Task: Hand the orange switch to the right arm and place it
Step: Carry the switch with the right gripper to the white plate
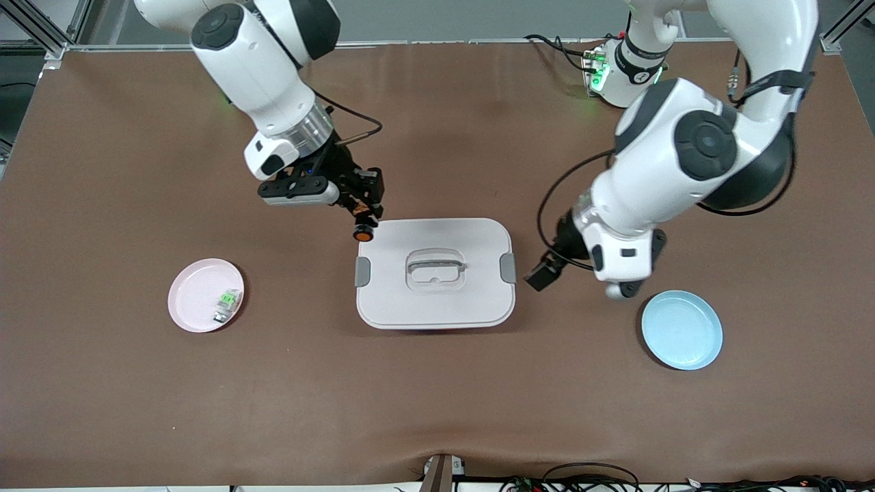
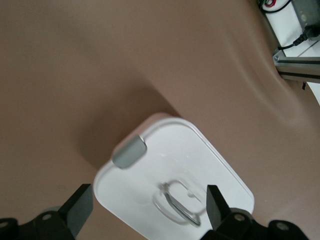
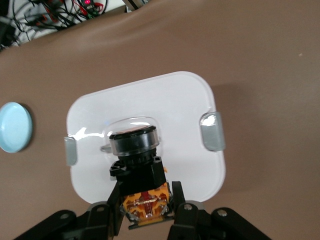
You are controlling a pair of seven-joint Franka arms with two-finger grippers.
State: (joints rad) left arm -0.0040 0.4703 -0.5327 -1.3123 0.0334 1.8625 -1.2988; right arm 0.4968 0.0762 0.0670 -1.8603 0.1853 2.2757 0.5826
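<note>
My right gripper [image 1: 364, 208] is shut on the orange switch [image 1: 363, 233], a stubby black cylinder with an orange face. It hangs just off a corner of the white lidded box [image 1: 410, 307], on the side toward the robots' bases. In the right wrist view the orange switch [image 3: 135, 142] sits between the fingers of the right gripper [image 3: 146, 202], with its clear-rimmed cap pointing at the box [image 3: 175, 100]. My left gripper [image 1: 547, 273] is open and holds nothing. It hovers high beside the box's end toward the left arm. In the left wrist view the left gripper [image 2: 148, 200] frames the box [image 2: 175, 145].
A pink plate [image 1: 195, 287] holding a small green-and-clear part [image 1: 227, 304] lies toward the right arm's end of the table. A bare blue plate [image 1: 681, 330] lies toward the left arm's end, close under the left arm, and the blue plate [image 3: 14, 126] also shows in the right wrist view.
</note>
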